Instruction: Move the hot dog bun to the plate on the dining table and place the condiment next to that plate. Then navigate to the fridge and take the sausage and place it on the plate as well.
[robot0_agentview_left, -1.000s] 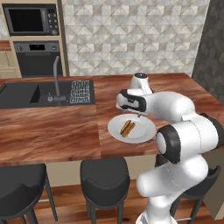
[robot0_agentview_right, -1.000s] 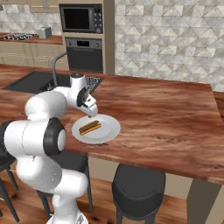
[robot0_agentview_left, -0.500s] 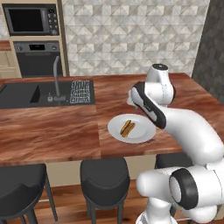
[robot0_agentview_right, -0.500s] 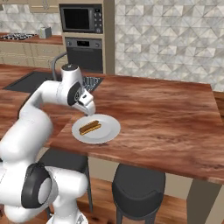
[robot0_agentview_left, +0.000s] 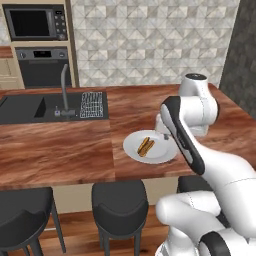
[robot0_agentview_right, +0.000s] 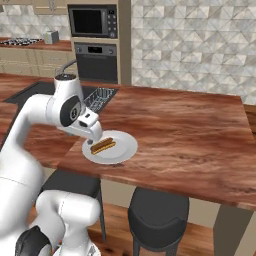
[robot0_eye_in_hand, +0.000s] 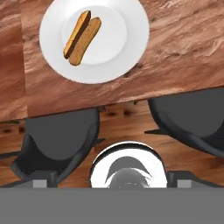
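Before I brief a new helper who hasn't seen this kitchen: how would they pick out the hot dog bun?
Find the long reddish-brown dining table with the inset dark sink. Near its front edge, above the black stools, sits a round white plate. The hot dog bun is the golden-tan split roll lying on it, the plate's sole item.

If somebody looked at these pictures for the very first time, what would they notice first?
Probably the big white robot arm bending over the dining table, right beside the plate. Next comes the round white plate near the table's front edge, with the golden hot dog bun lying in its middle. Round black stools stand tucked under that edge.
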